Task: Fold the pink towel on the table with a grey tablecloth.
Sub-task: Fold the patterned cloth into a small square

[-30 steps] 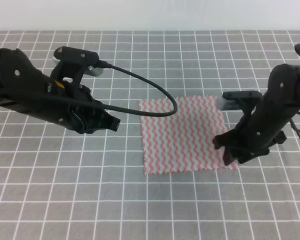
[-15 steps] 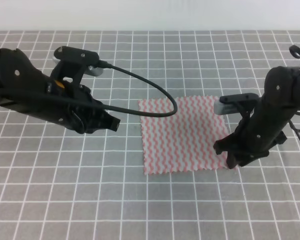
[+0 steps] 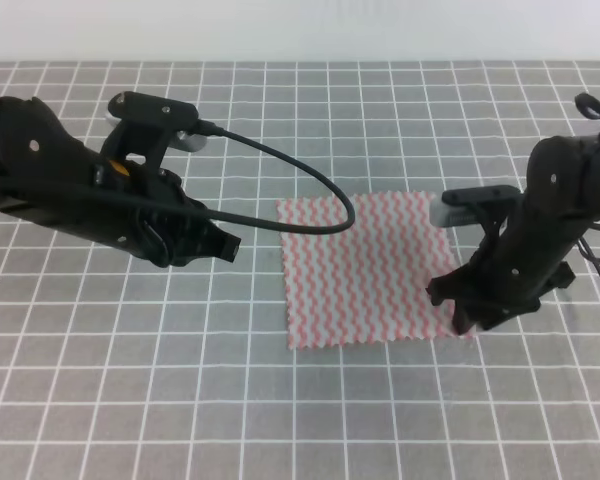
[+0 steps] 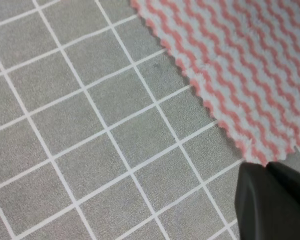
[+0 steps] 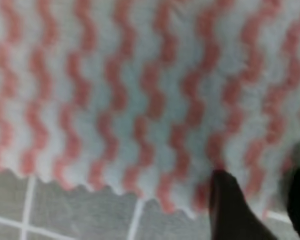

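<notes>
The pink towel (image 3: 365,268) lies flat and unfolded on the table with a grey tablecloth (image 3: 180,380). My right gripper (image 3: 470,315) is down at the towel's near right corner. In the right wrist view the towel (image 5: 115,100) fills the frame and the gripper (image 5: 262,205) is open, with its two dark fingertips (image 5: 230,205) apart over the towel's pinked edge. My left gripper (image 3: 228,245) hovers left of the towel, apart from it, and looks shut and empty. In the left wrist view its dark fingers (image 4: 275,200) sit just off the towel's (image 4: 250,65) corner.
A black cable (image 3: 300,185) loops from the left arm over the towel's far left corner. The white-lined grey cloth (image 4: 90,125) stretches to all sides. A pale wall runs along the table's far edge (image 3: 300,62).
My right arm has shifted slightly, settling lower over the towel's near right corner. The left arm and the towel have not moved.
</notes>
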`<state>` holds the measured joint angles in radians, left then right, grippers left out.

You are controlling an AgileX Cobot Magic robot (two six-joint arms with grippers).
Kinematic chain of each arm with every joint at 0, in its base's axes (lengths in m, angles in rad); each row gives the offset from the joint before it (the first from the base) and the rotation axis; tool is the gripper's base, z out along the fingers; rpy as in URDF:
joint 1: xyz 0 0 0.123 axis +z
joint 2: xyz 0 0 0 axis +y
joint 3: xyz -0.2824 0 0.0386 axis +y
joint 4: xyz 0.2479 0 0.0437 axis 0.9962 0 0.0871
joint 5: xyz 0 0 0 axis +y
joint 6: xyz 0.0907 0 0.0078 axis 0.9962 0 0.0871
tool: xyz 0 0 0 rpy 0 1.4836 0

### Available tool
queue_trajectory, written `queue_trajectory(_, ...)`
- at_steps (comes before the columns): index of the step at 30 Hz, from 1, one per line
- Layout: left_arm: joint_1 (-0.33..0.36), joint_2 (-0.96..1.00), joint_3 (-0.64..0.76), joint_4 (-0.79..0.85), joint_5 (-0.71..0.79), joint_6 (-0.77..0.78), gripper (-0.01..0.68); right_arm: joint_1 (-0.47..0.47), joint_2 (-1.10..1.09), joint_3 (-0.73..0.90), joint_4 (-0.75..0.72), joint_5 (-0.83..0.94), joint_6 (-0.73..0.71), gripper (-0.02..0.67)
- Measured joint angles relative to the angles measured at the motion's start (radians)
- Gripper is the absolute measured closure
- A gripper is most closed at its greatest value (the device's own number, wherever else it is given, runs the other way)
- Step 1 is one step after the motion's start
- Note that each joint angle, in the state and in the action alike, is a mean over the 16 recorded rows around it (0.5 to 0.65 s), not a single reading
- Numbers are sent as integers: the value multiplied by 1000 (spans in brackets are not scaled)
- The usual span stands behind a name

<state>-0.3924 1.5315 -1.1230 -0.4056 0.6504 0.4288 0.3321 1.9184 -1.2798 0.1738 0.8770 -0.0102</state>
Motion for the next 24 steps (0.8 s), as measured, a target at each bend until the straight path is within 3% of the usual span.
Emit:
queue_trajectory(11,0,2,0,1,1,0,675,0,9,-1,-15,3,31,437)
queue_trajectory(24,0,4,0,9,0,1,675,0,-7,-7,-3,-3,24,637)
